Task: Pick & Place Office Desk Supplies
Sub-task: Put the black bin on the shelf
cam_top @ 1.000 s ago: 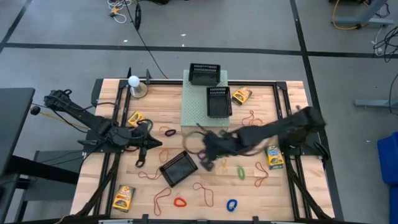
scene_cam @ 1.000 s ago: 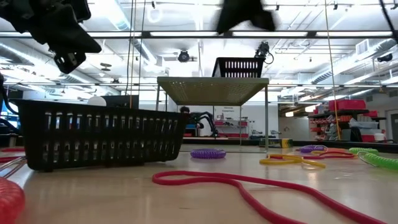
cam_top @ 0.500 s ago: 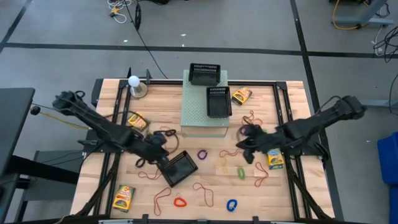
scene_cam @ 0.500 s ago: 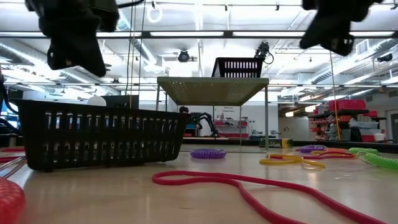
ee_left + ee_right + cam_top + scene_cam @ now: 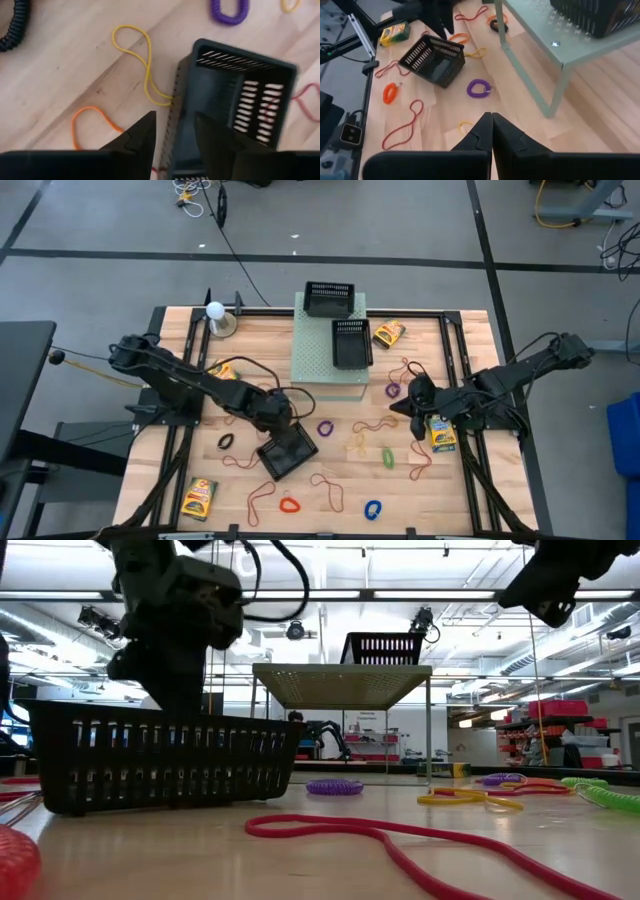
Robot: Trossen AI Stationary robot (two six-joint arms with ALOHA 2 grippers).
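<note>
Left pincer (image 5: 282, 420) hangs over the bench (image 5: 250, 350) centre-left, just at the 11 o'clock corner of the loose black mesh tray (image 5: 287, 451); fingers (image 5: 142, 137) parted, nothing between them. In the left wrist view the tray's wall sits right below the gap, tray interior looks empty. Right pincer (image 5: 412, 402) at about 3 o'clock of bench centre, raised, fingers (image 5: 485, 131) pressed together, holding nothing visible.

Supplies scattered on the bench:
- purple loop (image 5: 325, 427) just at 2 o'clock of the loose tray, apart from it
- second purple loop (image 5: 392, 390) near the right pincer, at its 10 o'clock
- green loop (image 5: 388, 457) at 5 o'clock of bench centre
- blue loop (image 5: 372, 508) near the 6 o'clock edge
- red loop (image 5: 289, 504) at 6 o'clock of the loose tray
- black loop (image 5: 226, 442) at 9 o'clock of the tray
- thin orange-brown rubber bands (image 5: 327, 491) strewn around the tray and the right side
- crayon boxes: one (image 5: 199, 498) at the 7 o'clock corner, one (image 5: 441, 432) just beside the right pincer at 4 o'clock, one (image 5: 389, 333) at 1 o'clock by the pale-green perforated box (image 5: 312, 355), one (image 5: 218, 370) at 10 o'clock, partly under the left arm

Two more mesh trays (image 5: 350, 343) sit on the perforated box. White ball on a stand (image 5: 215, 311) at the 11 o'clock corner.
</note>
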